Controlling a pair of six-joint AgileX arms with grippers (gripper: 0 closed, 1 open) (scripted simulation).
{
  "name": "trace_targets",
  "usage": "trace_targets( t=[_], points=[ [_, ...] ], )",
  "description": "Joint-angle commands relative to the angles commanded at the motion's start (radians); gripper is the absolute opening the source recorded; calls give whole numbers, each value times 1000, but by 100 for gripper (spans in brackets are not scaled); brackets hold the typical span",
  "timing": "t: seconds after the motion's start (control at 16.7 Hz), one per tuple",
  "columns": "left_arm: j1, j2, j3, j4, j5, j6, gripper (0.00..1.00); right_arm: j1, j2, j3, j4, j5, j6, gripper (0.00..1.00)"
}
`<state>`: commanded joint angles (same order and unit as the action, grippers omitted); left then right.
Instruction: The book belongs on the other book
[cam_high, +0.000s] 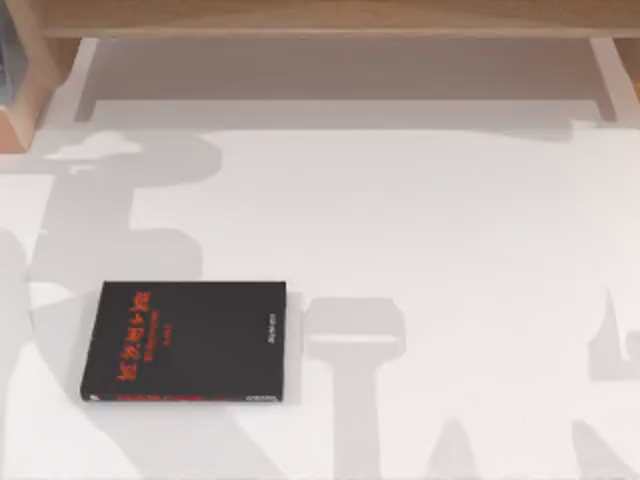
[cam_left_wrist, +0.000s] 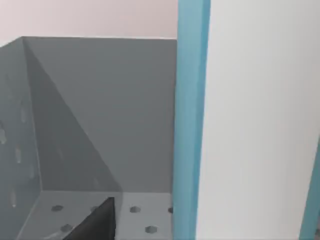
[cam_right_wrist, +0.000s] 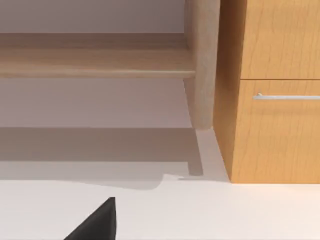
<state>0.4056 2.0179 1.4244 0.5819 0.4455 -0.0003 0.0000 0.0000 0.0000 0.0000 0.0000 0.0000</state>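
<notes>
The other book (cam_high: 185, 341) lies flat and cover-up on the white table (cam_high: 450, 250), clear on all sides, so its cover is free to receive a load. The book (cam_left_wrist: 240, 120) stands on edge inside a grey perforated holder (cam_left_wrist: 100, 120), close before the left gripper; whether that gripper is grasping or released cannot be told. The right gripper faces a wooden cabinet (cam_right_wrist: 275, 90), its state likewise undetermined.

A rendered study or office desk is suggested by a white table (cam_high: 420, 250) backed at 12 o'clock by a wooden shelf (cam_high: 330, 18), a drawer cabinet (cam_right_wrist: 272, 90), books (cam_high: 185, 340) and a grey bookend (cam_left_wrist: 100, 115).
</notes>
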Motion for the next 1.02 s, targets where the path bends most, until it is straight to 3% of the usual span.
trace_targets(
  t=[1.02],
  points=[
    [-26, 108, 158, -49, -24, -1, 100, 0, 0, 0, 0, 0, 0, 100]
  ],
)
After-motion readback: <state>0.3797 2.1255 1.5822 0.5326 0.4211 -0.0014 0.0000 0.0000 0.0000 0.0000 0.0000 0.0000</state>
